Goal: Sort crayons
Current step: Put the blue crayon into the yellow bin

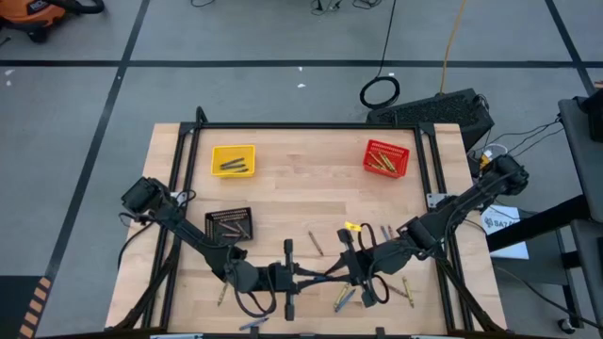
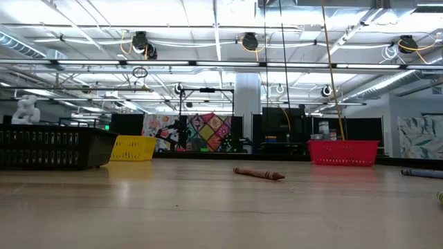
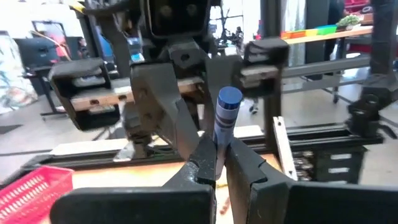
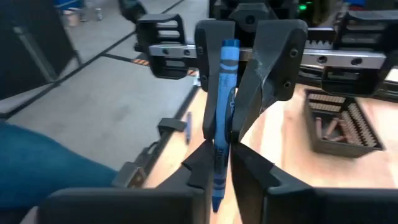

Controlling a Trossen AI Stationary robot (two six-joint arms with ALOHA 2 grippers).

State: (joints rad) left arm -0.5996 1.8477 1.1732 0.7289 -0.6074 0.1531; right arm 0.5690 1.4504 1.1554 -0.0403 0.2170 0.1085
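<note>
High view first: your two pincers meet tip to tip at the near edge of the desk (image 1: 301,188), the left pincer (image 1: 306,277) reaching in from one side and the right pincer (image 1: 337,271) from the other. What passes between them is too small to make out from up there.

The wrist views settle it. From the left wrist you see the left pincer (image 3: 217,155) clamped together on a blue crayon (image 3: 225,118), which stands up out of its tips. From the right wrist the same blue crayon (image 4: 222,93) runs through the right pincer (image 4: 217,163) and on into the left one facing it. Whether the right pincer is gripping or only flanking the crayon, you cannot tell.

Loose crayons (image 1: 344,299) lie on the desk just beside the right pincer. The black basket (image 1: 209,224) sits near the left pincer, on its far side. The yellow basket (image 1: 217,160) and red basket (image 1: 369,151) lie well beyond both.

The low view adds one thing: a brown crayon (image 2: 258,173) lying flat on the wood, between the yellow basket and the red one.
</note>
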